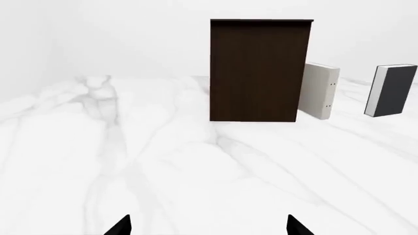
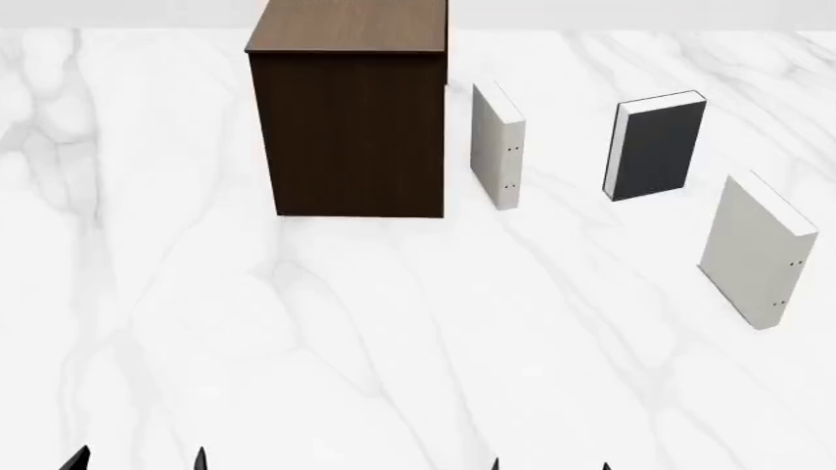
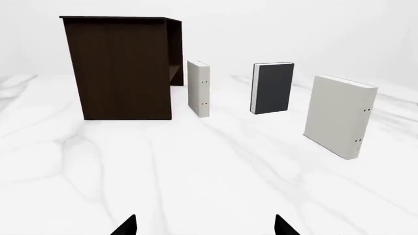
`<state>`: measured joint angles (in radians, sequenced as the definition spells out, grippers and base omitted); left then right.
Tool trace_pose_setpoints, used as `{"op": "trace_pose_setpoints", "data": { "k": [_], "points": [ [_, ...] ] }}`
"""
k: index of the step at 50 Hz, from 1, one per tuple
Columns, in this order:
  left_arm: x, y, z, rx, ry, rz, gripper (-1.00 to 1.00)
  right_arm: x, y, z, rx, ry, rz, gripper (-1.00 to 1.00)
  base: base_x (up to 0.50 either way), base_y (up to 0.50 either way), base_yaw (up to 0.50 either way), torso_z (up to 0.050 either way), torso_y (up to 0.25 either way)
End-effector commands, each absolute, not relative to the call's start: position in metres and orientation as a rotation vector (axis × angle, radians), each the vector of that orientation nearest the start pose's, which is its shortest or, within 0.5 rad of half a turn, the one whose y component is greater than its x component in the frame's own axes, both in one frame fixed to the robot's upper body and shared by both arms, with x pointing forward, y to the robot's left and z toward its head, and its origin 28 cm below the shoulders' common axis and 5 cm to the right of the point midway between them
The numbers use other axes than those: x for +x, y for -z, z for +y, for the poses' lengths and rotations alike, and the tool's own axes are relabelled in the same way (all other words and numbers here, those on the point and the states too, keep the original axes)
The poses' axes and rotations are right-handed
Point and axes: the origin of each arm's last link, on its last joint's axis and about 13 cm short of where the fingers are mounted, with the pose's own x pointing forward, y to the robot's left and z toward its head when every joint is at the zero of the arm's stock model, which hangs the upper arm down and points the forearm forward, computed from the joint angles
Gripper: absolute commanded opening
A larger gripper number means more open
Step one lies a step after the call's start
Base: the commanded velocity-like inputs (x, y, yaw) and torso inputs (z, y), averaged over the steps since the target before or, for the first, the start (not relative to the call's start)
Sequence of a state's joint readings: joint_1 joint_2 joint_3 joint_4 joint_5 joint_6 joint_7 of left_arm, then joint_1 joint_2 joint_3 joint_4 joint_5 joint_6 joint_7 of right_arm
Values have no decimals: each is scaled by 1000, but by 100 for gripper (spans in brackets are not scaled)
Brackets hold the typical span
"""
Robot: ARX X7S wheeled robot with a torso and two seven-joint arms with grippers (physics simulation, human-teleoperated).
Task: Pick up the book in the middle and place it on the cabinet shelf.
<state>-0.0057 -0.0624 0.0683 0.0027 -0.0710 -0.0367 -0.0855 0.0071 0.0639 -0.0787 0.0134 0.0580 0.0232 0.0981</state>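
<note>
The dark grey book [image 2: 657, 145] stands upright on the white marble table [image 2: 392, 343], between two off-white books; it also shows in the right wrist view [image 3: 273, 87] and the left wrist view [image 1: 392, 90]. The dark brown cabinet [image 2: 350, 117] stands at the back left of it, also in the left wrist view [image 1: 259, 71] and right wrist view [image 3: 124, 68]. My left gripper [image 2: 137, 460] and right gripper [image 2: 550, 465] are at the near edge, both open and empty, far from the book. Only their black fingertips [image 1: 121, 226] [image 3: 126, 226] show.
One off-white book [image 2: 498, 145] stands just right of the cabinet, also seen in the right wrist view [image 3: 198, 88]. A second off-white book [image 2: 758, 250] stands at the right, nearer to me than the grey one. A pale wall runs behind the table.
</note>
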Motion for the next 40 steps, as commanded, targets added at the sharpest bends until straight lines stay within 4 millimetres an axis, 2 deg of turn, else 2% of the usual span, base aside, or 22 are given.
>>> {"op": "trace_pose_setpoints", "data": {
  "k": [1,4,7,8,10,11,15,20,28,40],
  "points": [
    [212,-17,207,-15,-20,0,100,212,-13,-97,-1,16,18,100,0,0,0,0,0],
    [214,-27,208,7,-34,-85,100,214,-22,-97,32,22,-43,100,0,0,0,0,0],
    [215,-46,212,31,-70,-231,100,215,-43,-99,84,19,-212,100,0,0,0,0,0],
    [214,-58,214,59,-96,-328,100,214,-57,-100,97,18,-340,100,0,0,0,0,0],
    [212,-72,216,95,-111,-438,100,211,-69,-101,115,11,-459,100,0,0,0,0,0],
    [210,-85,218,135,-146,-546,100,208,-79,-101,126,3,-562,100,0,0,0,0,0],
    [202,-104,219,172,-181,-716,100,203,-93,-103,143,-6,-689,100,0,0,0,0,0],
    [199,-108,219,177,-191,-748,100,202,-97,-105,209,-35,-687,100,0,0,0,0,0],
    [200,-107,219,170,-188,-735,100,199,-102,-103,197,-51,-712,100,49,18,0,0,0],
    [200,-102,218,171,-177,-716,100,199,-104,-101,217,-77,-704,100,479,11,0,0,0]
  ]
}}
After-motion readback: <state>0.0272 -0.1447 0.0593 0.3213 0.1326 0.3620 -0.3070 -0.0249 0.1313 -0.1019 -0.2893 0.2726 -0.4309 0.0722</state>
